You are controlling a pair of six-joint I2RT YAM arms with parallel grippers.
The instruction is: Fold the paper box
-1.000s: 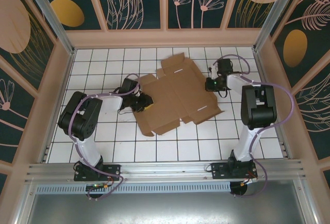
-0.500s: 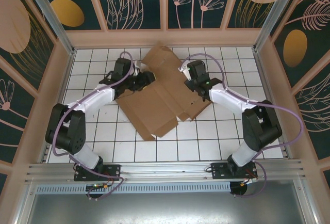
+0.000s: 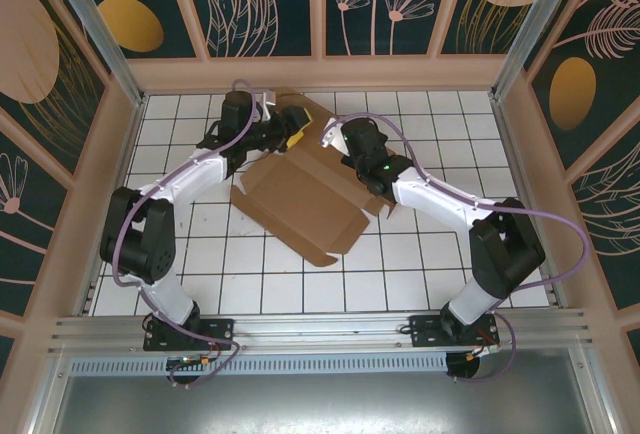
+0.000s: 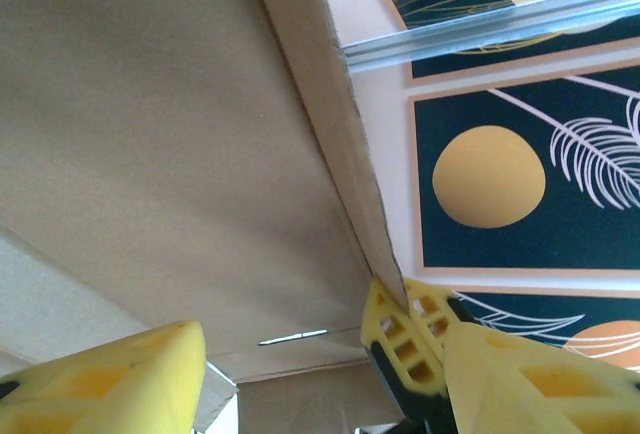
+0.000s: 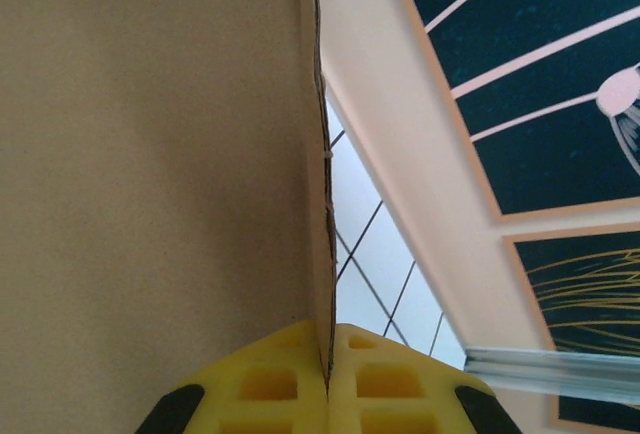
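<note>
From above, the paper box [image 3: 300,199] has swung toward the back wall [image 3: 320,72], its far flap now raised between left gripper [image 3: 291,126] and right gripper [image 3: 336,136] (folding looks underway). Left wrist: jaws spread, flap edge held in the right gripper's fingers. Right wrist: fingers clenched on the cardboard edge.

robot test cell | white grid floor [image 3: 420,254] | leaf-print walls [image 3: 260,4]

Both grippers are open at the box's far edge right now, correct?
Not quite: the right gripper is shut on the paper box, its fingers pinching the cardboard edge in the right wrist view. The left gripper is open, as you said.
</note>
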